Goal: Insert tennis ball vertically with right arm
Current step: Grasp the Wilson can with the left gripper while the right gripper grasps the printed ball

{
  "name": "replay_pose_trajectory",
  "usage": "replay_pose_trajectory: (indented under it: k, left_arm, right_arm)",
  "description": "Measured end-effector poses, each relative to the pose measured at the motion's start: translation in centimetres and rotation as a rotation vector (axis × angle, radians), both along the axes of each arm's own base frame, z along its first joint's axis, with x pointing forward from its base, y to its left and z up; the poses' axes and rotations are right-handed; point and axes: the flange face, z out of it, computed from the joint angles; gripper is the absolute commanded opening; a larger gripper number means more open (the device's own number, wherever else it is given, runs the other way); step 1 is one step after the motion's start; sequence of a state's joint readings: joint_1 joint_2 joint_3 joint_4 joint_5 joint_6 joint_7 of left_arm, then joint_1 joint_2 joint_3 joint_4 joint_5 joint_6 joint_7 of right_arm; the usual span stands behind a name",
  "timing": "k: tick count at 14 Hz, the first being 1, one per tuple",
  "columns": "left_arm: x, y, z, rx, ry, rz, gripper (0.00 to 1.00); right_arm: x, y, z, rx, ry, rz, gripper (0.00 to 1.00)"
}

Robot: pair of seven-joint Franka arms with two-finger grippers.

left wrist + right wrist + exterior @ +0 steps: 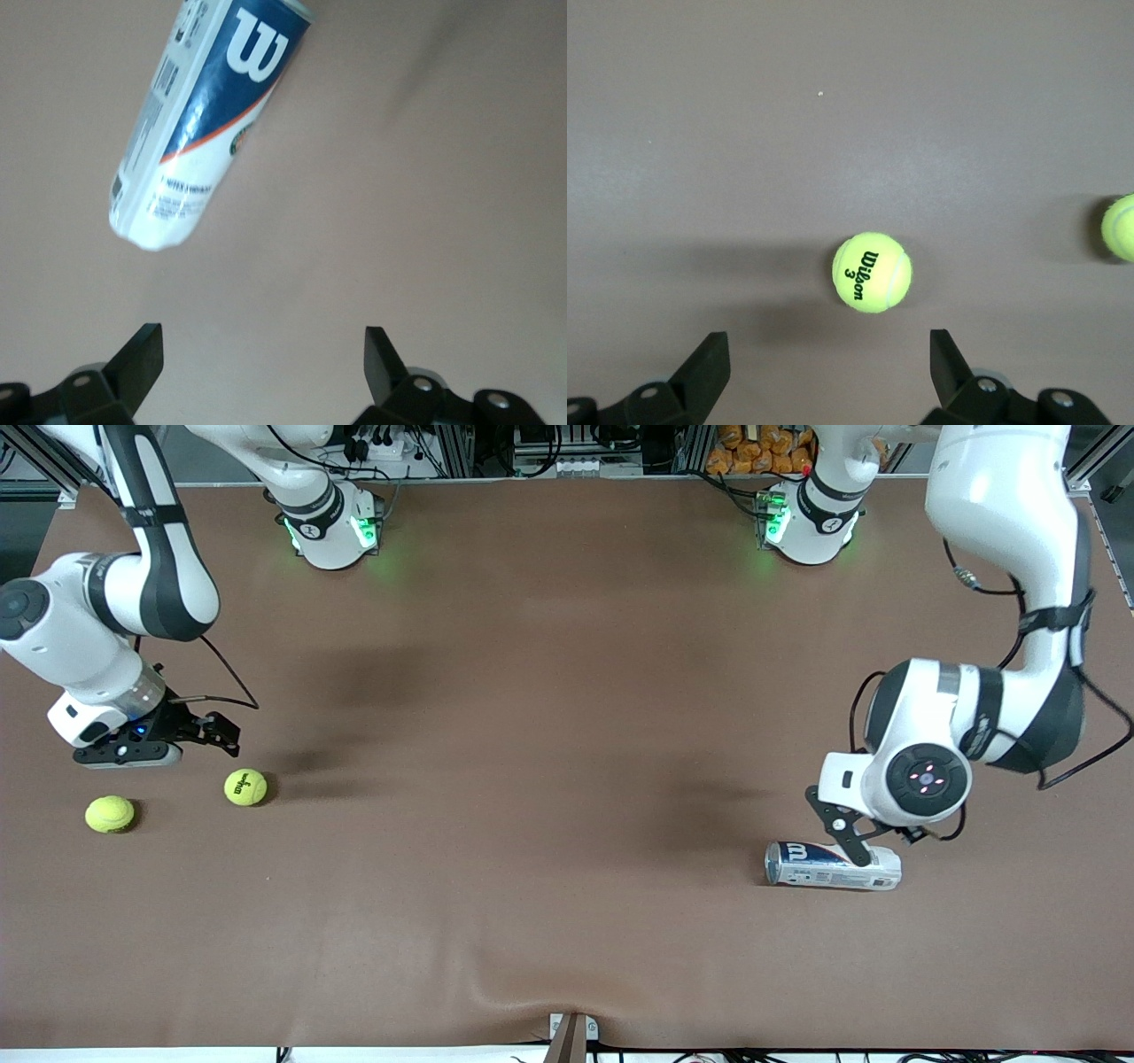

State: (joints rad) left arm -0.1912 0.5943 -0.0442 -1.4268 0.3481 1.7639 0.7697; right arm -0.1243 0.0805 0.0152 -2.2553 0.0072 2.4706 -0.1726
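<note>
A brown table (549, 717), covered by a matte sheet that wrinkles slightly at its edge nearest the front camera, fills the scene; along its edge by the robots' bases run aluminium framing, cables and a heap of orange items (753, 447). 2 white Franka arms stand at that edge, green lights glowing on their bases. The left gripper (864, 841) hangs well above the tennis-ball can (833, 865), jaws released and holding nothing; in the left wrist view its 2 black fingers (133, 363) stand wide apart with the can (208, 115) lying just ahead of them. The can lies on its side toward the left arm's end of the table, white and blue with a large W. The right gripper (190, 735) hovers toward the right arm's end, jaws likewise spread and empty, above and just beside tennis ball 1 (245, 786), marked Wilson 3 (872, 272). Tennis ball 2 (110, 813) rests near it, slightly nearer the front camera, apart from ball 1.
</note>
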Motion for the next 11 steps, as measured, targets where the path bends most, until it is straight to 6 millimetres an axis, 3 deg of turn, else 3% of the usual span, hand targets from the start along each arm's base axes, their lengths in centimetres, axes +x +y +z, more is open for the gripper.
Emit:
replay_pose_trajectory:
  k: [4, 8, 11]
  left_arm:
    - [0.9, 0.2, -3.8, 0.035, -0.004, -0.070, 1.00]
    - [2.0, 1.4, -5.7, 0.005, -0.032, -0.115, 1.00]
    - [2.8, 1.2, -7.5, -0.021, -0.047, -0.228, 1.00]
  right_arm:
    - [0.5, -0.7, -3.7, 0.001, 0.005, -0.012, 1.00]
    - [0.5, -0.8, -7.2, 0.006, 0.034, -0.015, 1.00]
    - [0.4, -1.3, -8.9, 0.007, 0.042, -0.024, 1.00]
